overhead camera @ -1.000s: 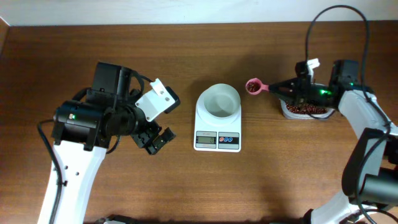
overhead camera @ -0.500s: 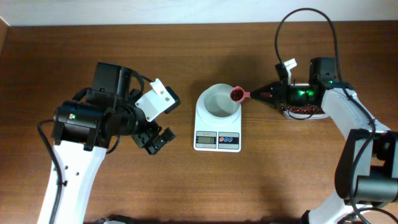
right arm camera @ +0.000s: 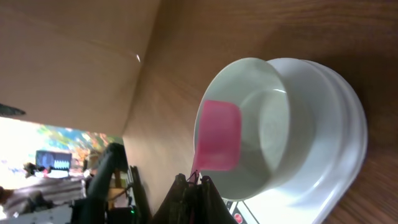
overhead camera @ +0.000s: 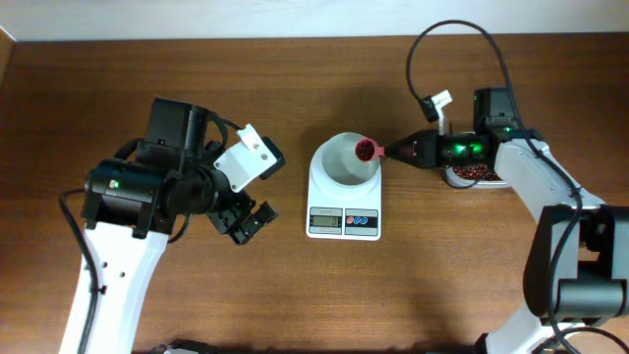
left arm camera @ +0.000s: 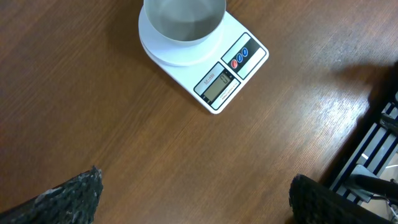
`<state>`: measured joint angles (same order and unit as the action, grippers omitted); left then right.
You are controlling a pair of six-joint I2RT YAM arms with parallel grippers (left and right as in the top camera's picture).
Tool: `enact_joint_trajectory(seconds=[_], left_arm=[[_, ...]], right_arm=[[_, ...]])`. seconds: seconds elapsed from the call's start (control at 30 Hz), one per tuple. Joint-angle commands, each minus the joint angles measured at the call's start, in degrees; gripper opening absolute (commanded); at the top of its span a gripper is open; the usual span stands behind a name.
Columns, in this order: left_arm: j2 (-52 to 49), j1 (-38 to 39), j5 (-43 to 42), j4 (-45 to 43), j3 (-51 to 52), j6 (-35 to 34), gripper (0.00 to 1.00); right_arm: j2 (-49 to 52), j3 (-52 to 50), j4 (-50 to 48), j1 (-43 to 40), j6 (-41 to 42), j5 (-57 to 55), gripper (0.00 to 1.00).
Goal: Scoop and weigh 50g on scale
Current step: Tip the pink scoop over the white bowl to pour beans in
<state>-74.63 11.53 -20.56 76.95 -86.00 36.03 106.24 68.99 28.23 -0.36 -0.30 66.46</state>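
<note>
The white scale (overhead camera: 343, 222) stands mid-table with its round white bowl (overhead camera: 339, 165) on top, and the bowl looks empty. My right gripper (overhead camera: 395, 151) is shut on the handle of a pink scoop (overhead camera: 367, 148). The scoop holds dark red-brown beans and hovers over the bowl's right rim. From the right wrist view the scoop (right arm camera: 219, 135) is seen from below, in front of the bowl (right arm camera: 273, 124), with the gripper (right arm camera: 194, 183) pinched on its handle. My left gripper (overhead camera: 246, 221) hangs open left of the scale. In the left wrist view its fingers (left arm camera: 74, 196) spread wide over bare wood, the scale (left arm camera: 231, 70) beyond.
A clear tub (overhead camera: 480, 175) with more beans sits right of the scale, partly under my right arm. A black cable loops above the right arm (overhead camera: 452, 39). The table's far edge runs along the top of the overhead view.
My right gripper has carried the loaded scoop leftward, from beside the tub to over the bowl's right rim. The left arm has not moved.
</note>
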Motion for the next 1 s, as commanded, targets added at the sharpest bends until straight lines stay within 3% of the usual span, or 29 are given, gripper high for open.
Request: enact_joint_trajectory(seconds=[0.0, 0.17, 0.43, 0.57, 0.7, 0.8, 0.97], left_arm=[[0.7, -0.3, 0.2, -0.1, -1.2, 0.9, 0.99], [0.7, -0.3, 0.2, -0.1, -1.2, 0.9, 0.99], [0.7, -0.3, 0.2, -0.1, -1.2, 0.9, 0.99], [0.7, -0.3, 0.2, -0.1, -1.2, 0.9, 0.99], [0.7, -0.3, 0.2, -0.1, -1.2, 0.9, 0.99], [0.7, -0.3, 0.2, -0.1, -1.2, 0.9, 0.99], [0.7, -0.3, 0.2, -0.1, -1.2, 0.9, 0.99]], right_arm=[[-1.0, 0.2, -0.2, 1.9, -8.3, -1.4, 0.04], [-1.0, 0.2, -0.2, 3.1, -11.7, -8.9, 0.07], [-1.0, 0.2, -2.1, 3.1, -11.5, -7.8, 0.04], [-1.0, 0.2, -2.4, 3.1, -13.3, 1.5, 0.04], [-1.0, 0.2, -3.1, 3.1, -12.7, -5.6, 0.04], [-1.0, 0.2, -3.2, 3.1, -12.8, -1.0, 0.04], [-1.0, 0.2, -3.7, 3.1, -12.8, -4.2, 0.04]])
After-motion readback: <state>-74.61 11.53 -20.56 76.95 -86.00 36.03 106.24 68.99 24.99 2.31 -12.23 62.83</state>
